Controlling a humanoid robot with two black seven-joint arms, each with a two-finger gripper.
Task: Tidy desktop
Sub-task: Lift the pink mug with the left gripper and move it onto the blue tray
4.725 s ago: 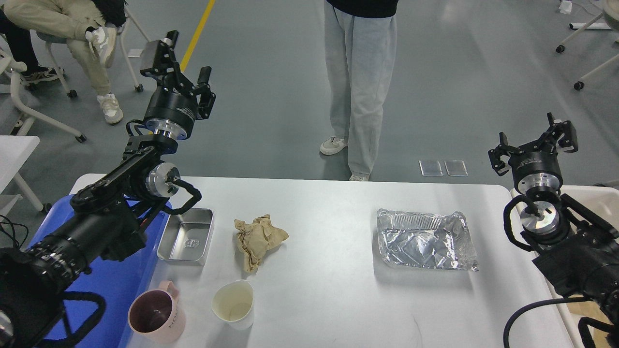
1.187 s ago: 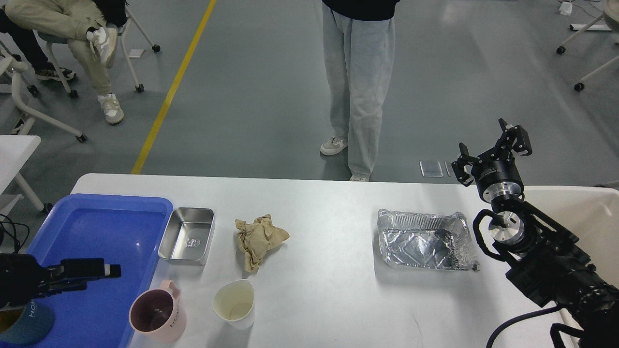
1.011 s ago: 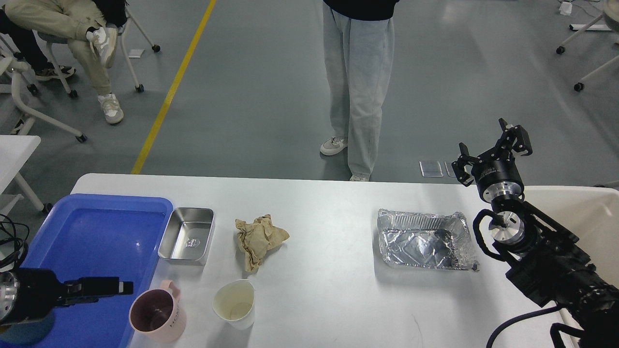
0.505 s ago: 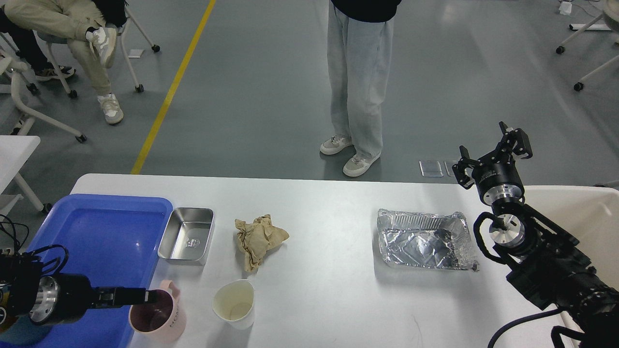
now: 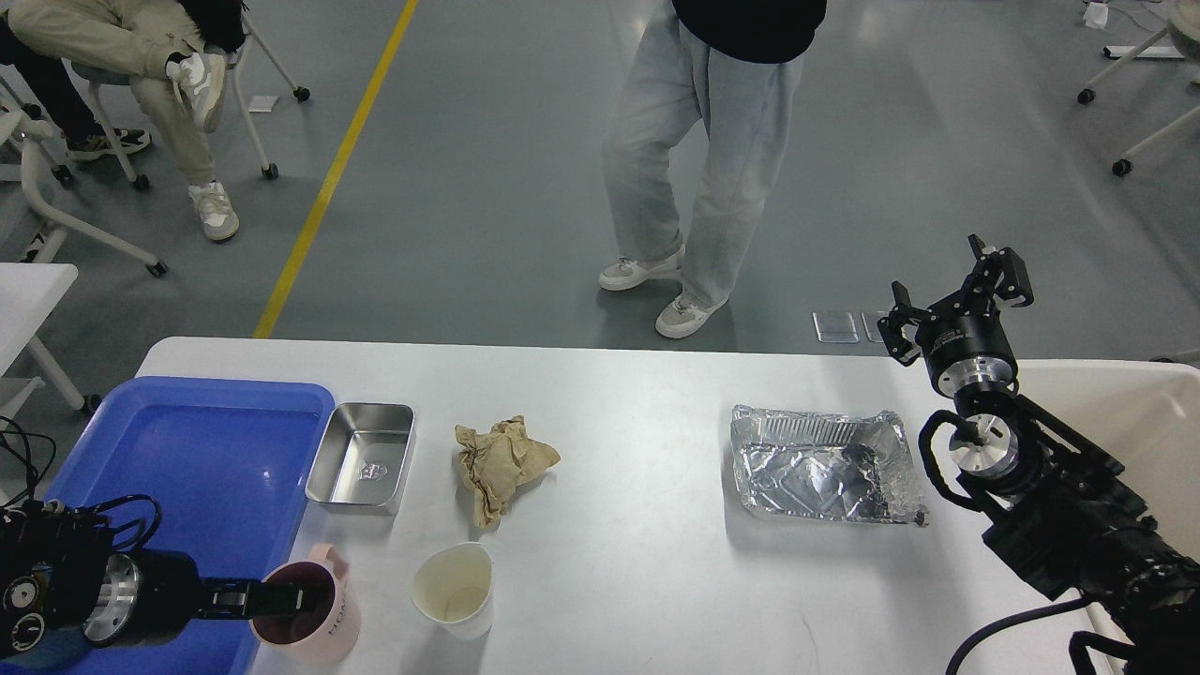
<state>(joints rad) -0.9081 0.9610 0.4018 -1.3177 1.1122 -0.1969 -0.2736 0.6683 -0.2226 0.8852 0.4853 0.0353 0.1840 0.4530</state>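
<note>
The white desktop point(image 5: 637, 562) carries a pink mug point(image 5: 323, 630), a cream paper cup point(image 5: 455, 586), a crumpled brown paper point(image 5: 502, 459), a small steel tray point(image 5: 364, 457) and a crinkled foil container point(image 5: 825, 464). My left gripper point(image 5: 305, 600) comes in low from the left, and its dark fingers point steeply down at the mug's mouth. They are seen edge-on, so I cannot tell their spread. My right gripper point(image 5: 956, 291) hangs above the table's far right edge, behind the foil container, open and holding nothing.
A blue plastic tray point(image 5: 187, 459) sits at the left edge, beside the steel tray. An off-white bin point(image 5: 1125, 412) stands to the right of the table. A person point(image 5: 694, 169) stands just beyond the far edge. Another person sits at the far left.
My left gripper has come down from high on the left until its fingers reach the pink mug's mouth. The right arm has hardly moved. The standing person has stayed in about the same spot.
</note>
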